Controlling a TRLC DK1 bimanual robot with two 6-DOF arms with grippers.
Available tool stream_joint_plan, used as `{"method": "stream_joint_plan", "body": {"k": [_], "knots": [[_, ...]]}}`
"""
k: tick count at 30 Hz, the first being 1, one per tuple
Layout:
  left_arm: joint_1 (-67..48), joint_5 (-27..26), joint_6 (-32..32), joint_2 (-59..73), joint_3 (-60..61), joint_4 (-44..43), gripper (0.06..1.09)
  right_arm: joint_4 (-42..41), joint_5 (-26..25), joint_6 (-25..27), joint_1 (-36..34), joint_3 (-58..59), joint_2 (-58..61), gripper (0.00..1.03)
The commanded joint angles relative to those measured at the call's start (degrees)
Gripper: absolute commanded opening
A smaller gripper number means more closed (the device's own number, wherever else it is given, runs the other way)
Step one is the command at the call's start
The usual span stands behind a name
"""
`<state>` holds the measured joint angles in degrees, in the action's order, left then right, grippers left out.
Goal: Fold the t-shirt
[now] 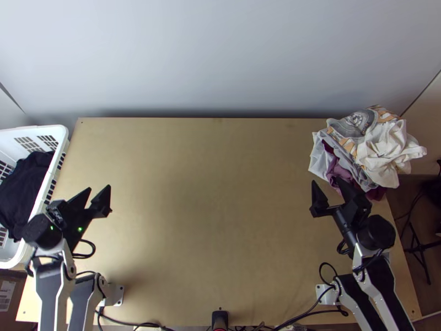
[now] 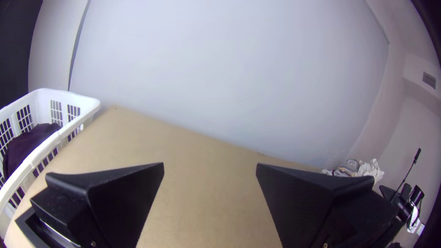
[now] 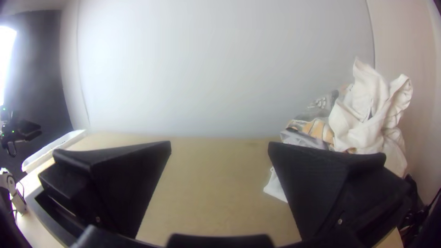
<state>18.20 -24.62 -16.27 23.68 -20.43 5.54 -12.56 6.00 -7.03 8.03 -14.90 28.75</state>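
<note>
T-shirt indistinguishable, we see clothes (image 1: 388, 149) bunched on our table (image 1: 215, 220) near the wall (image 1: 220, 55). Our left gripper (image 1: 99, 187) and right gripper (image 1: 327, 181) gape wide, empty.

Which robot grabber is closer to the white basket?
The left one. The left gripper is near the white basket's side; the right gripper is far across the table, by the heap of clothes.

No words readable here — just a pale label (image 1: 6, 295) on the brown box (image 1: 20, 280), near the white basket — print too small.
</note>
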Motion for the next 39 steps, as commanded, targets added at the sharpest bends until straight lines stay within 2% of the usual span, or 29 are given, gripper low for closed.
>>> {"method": "stream_joint_plan", "body": {"k": [1, 4, 12, 25, 27, 29, 32, 39], "knots": [[-0.44, 0.01, -1.22, -12.70, 9.88, -4.57, 1.03, -4.41, -0.11, 3.51, 0.84, 5.93, -7.04, 0.98], [-0.71, 0.01, -1.04, -18.06, 12.16, -2.03, 1.03, -4.23, -0.11, 3.60, 0.84, 9.01, -13.28, 0.98], [-2.55, 0.01, -0.78, -22.45, 13.22, 0.35, 1.03, 10.80, -0.55, 2.72, -1.18, 9.45, -28.66, 0.98], [-4.05, 0.45, 0.54, -23.59, 13.13, 0.79, 1.04, 20.99, -0.46, 2.90, -4.17, 9.27, -29.02, 0.98], [-4.05, 0.54, 0.10, -23.68, 13.66, 0.08, 1.04, 24.69, -1.25, 2.81, -4.08, 9.45, -28.93, 0.98], [-3.96, 0.54, -0.87, -23.86, 15.33, -0.36, 1.04, 24.95, -2.40, 2.81, -4.17, 9.45, -28.93, 0.98], [-4.31, 4.67, -0.34, -23.86, 16.03, 2.19, 1.04, 25.04, -2.48, 2.81, -4.08, 9.45, -28.93, 0.98], [-4.57, 7.40, -0.25, -23.77, 16.03, 2.90, 1.04, 25.21, -3.54, 2.90, -4.25, 9.53, -28.93, 0.98]]}}
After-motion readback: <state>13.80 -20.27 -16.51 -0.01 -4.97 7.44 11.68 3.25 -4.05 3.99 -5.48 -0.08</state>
